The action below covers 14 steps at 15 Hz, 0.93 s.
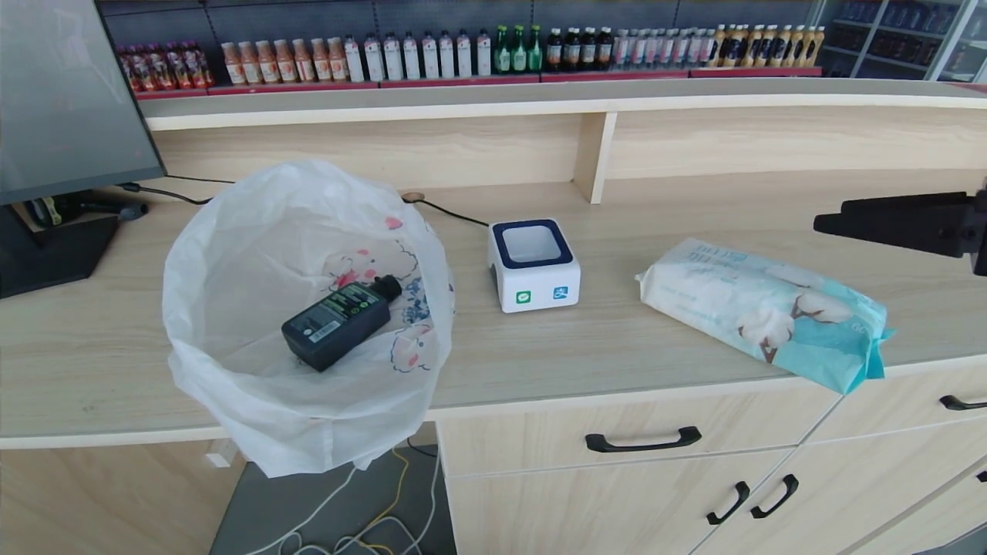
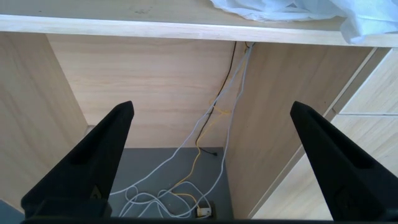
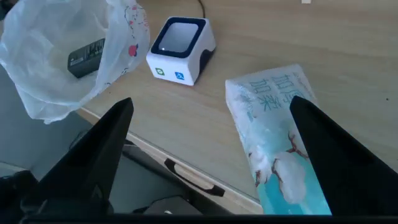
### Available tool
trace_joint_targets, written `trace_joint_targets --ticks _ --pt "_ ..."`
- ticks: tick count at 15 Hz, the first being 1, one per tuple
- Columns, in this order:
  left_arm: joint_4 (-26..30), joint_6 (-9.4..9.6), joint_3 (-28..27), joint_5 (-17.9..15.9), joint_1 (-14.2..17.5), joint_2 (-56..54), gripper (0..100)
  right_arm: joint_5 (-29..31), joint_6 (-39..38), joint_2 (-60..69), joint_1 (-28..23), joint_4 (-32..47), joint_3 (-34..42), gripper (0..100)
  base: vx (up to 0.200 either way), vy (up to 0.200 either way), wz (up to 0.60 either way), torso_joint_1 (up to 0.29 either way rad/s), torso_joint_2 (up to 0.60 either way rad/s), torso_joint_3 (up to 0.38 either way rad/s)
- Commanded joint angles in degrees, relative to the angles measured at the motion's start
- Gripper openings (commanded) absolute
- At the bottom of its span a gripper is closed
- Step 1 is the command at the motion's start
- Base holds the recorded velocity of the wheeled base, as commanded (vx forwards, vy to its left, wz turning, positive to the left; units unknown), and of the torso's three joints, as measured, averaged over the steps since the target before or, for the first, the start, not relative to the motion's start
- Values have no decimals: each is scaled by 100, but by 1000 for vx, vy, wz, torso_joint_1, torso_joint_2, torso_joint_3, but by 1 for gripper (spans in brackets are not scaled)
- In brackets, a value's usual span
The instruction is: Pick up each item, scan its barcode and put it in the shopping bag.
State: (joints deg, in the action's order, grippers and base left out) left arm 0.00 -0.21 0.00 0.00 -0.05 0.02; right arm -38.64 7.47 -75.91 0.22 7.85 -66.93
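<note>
The bottle (image 1: 339,320) lies in the shopping bag (image 1: 231,254) drooping over the worktop's (image 1: 540,354) front edge, while the tissue pack (image 1: 763,308) lies further right along that edge under the wide-open right claw (image 3: 211,162), likely poised to grasp it, and the left claw (image 2: 208,162) hangs open just in front of the edge.

Matt pale wood-grain counter (image 1: 586,339), thin translucent plastic shopping bag (image 1: 231,254), glossy white plastic scanner (image 1: 533,266).

Tissue pack (image 1: 759,308) is carrying lg. printed characters, black bottle (image 1: 339,320) a barcode label (image 1: 324,330), scanner (image 1: 533,262) 2 sm. icons (image 1: 523,297); nothing reading clearly.
</note>
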Motion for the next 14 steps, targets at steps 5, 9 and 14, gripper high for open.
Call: trace_joint_targets --ticks 5,9,14 --pt "0 3 0 0 -4 -2 100 -152 2470 -1172 -242 1096 -189 100 0 0 0 0 0 0" --pt "0 3 0 0 5 -2 100 129 2680 -1523 -417 1113 -884 100 0 0 0 0 0 0" --pt "0 3 0 0 5 -2 100 120 2689 -1506 -611 1105 -857 100 0 0 0 0 0 0"
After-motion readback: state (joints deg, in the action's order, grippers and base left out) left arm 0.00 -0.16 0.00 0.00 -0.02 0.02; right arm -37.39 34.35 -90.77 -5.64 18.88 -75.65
